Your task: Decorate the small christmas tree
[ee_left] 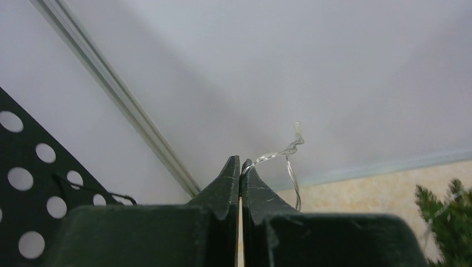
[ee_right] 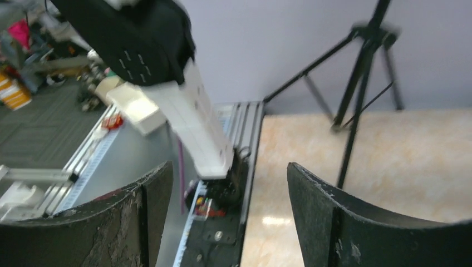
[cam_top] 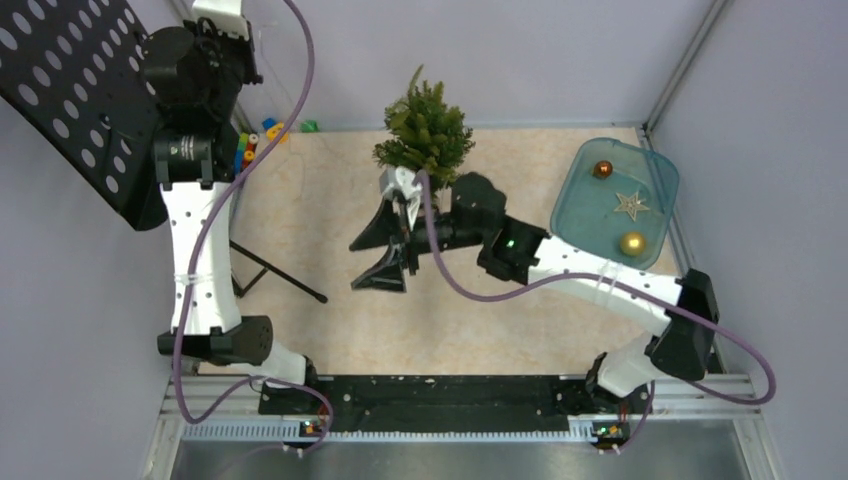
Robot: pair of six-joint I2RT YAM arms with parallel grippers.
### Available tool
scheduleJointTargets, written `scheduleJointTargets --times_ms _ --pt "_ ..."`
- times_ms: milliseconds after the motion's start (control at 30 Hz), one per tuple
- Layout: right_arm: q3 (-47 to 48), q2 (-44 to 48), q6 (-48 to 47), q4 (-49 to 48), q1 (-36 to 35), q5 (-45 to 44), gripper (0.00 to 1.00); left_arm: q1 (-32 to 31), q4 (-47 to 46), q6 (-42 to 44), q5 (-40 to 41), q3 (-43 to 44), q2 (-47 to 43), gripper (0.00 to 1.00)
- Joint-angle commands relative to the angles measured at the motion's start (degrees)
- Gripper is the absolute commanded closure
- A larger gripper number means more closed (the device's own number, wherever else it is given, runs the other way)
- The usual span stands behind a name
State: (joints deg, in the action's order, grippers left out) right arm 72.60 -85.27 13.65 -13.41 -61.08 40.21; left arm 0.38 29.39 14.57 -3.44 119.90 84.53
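Two roles: left gripper (ee_left: 240,161) clamped on a wire (ee_left: 271,156), held high, probably to drape it over the tree (cam_top: 425,130); right gripper (ee_right: 228,167) wide apart, empty, beside it.

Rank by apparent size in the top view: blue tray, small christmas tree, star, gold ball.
1. blue tray
2. small christmas tree, standing nearer the camera
3. star
4. gold ball, nearly the star's size, so unsure
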Motion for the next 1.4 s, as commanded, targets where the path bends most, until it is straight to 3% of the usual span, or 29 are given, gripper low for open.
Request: scheduleJointTargets --times_ms 0,200,400,500,633,733,867,967,1200,1367 --pt "15.5 5.8 -1.7 9.7 6.6 -1.3 0.25 -0.1 -6.1 -2.5 2.9 10.5 6.4 1.00" --pt "32.3 -0.1 2.9 13.2 20.4 -9.4 0.24 -3.2 -11.8 0.4 6.1 15.6 14.0 1.00" --pt "51.6 -12.7 -2.9 14.0 25.6 -20.4 0.25 -5.0 -16.0 0.7 6.0 23.2 20.5 1.00" --pt "64.7 -22.2 -5.2 17.3 26.4 -20.8 0.26 -5.9 -16.8 1.0 2.1 24.9 21.9 1.00" --pt "77.5 -33.0 -2.0 20.3 28.0 -14.3 0.28 -6.3 -13.3 0.0 -7.6 25.1 21.9 1.00" --pt "74.8 -33.5 3.9 16.2 29.4 -11.1 0.36 -6.1 -10.5 0.1 -17.7 24.7 21.8 1.00" --pt "74.0 -35.1 10.7 9.3 29.5 -9.2 0.36 -6.4 -10.1 -0.5 -22.4 25.0 22.4 1.00" --pt "75.9 -38.7 15.0 7.3 29.0 -6.4 0.38 -7.8 -8.4 3.4 -20.7 24.5 22.5 1.00" --pt "77.7 -42.7 15.4 4.4 25.1 -6.6 0.32 -10.5 -7.4 6.7 -18.2 24.3 22.8 1.00" --pt "77.4 -41.9 11.6 3.7 23.3 -9.7 0.32 -12.0 -5.3 8.3 -19.0 24.3 22.7 1.00"
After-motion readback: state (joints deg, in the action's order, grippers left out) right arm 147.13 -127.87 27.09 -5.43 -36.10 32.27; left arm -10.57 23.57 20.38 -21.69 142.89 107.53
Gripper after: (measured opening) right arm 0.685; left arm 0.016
